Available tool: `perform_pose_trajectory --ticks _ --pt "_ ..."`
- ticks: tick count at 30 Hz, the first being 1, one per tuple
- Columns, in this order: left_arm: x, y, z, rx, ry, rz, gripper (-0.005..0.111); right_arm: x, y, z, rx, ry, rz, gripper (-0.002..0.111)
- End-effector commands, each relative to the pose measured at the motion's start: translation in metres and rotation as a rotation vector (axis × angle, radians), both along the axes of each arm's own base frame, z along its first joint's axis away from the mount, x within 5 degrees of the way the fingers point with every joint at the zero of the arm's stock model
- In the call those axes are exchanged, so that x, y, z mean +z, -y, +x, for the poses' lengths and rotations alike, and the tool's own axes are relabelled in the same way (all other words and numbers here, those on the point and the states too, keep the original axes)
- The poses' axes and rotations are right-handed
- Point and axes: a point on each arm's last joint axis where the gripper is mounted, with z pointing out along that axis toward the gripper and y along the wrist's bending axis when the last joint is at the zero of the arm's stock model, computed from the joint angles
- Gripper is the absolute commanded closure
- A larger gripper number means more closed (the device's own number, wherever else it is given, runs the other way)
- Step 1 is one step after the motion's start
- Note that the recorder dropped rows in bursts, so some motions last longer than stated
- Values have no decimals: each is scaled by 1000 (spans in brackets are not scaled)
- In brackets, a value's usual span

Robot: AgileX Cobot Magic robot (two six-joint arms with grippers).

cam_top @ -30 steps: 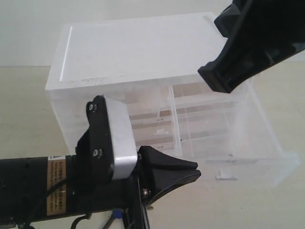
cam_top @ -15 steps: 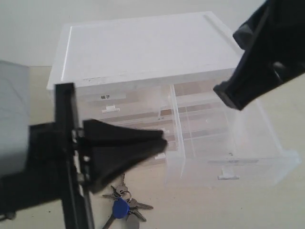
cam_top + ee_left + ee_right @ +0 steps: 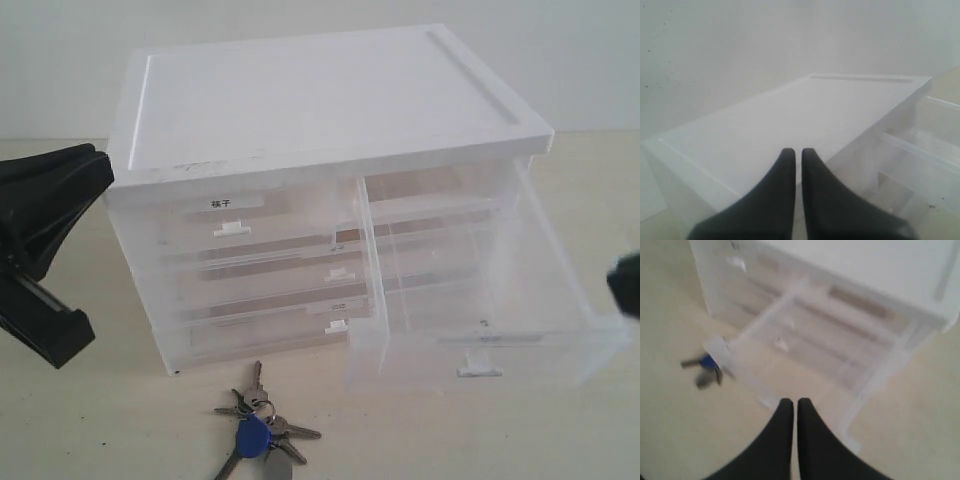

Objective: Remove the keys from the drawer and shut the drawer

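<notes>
Both pairs of jaws are clenched on nothing: in each wrist view the two dark tips sit pressed together with only a hairline between them. The left arm [image 3: 40, 250] hangs off to the side of the cabinet [image 3: 330, 95], and the right arm [image 3: 625, 285] shows only as a dark sliver at the edge of the exterior view. The keys [image 3: 258, 430] are out and lie on the bench [image 3: 90, 420], just in front of the cabinet and near the drawer's left front corner. The drawer [image 3: 470, 300] stands pulled well out and looks empty, so closing it appears to be what remains. To do that well, the right jaws should come to the drawer front close to the white tab handle [image 3: 478, 368]. They should press squarely near the middle and push straight back along the drawer's line. An off-centre push could skew the drawer or shove the light cabinet along.
</notes>
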Motion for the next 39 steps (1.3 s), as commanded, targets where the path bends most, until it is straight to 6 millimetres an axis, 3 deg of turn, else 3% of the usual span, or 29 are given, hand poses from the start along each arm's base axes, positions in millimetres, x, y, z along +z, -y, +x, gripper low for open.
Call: perform_pose_trajectory --ticks 1,5,9,14,27,30,32,33,36,39 --pt "0 -2 2 23 2 -25 102 -50 -24 2 67 -151 -270 108" --pt "-1 -1 2 20 -4 -21 102 -76 -55 14 106 -170 -443 108" --pt "-1 -1 2 18 -1 -14 102 -88 -66 27 70 -113 -550 108" --pt "0 -1 2 20 5 -16 102 -74 -57 40 -98 8 -624 108" --pt "-1 -1 1 14 -4 -10 102 -55 -55 51 -173 186 -552 108" --pt "-2 -1 1 13 -8 -12 102 -19 -54 39 -117 334 -381 108" --pt "-2 -7 5 86 -6 -61 102 24 -23 43 -337 605 -203 108" --pt "-2 -9 7 122 -2 -67 102 33 -12 47 -407 652 -175 108" --pt "4 -12 23 214 -79 -88 102 48 16 61 -471 555 -51 108" --pt "27 -12 47 234 -159 -78 102 61 26 83 -508 494 33 108"
